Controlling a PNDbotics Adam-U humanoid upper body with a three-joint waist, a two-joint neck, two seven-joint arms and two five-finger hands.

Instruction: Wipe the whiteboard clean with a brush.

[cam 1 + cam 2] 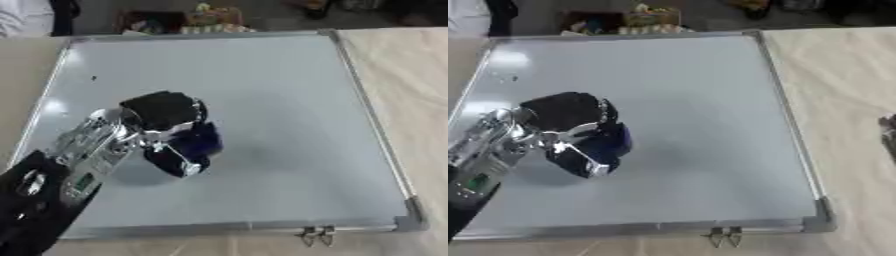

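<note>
Nearest the camera, the left robot hand (166,130) is being curled round a dark blue brush (197,145), held just above the grey-framed whiteboard (262,100) lying flat on the beige tabletop (411,75). A small dark mark (94,78) risks being missed. No containers are being shown clearly.

We see pale wood-grain table (411,75), two metal clips (317,234) at near edge, colourful clutter (188,21) beyond
</note>
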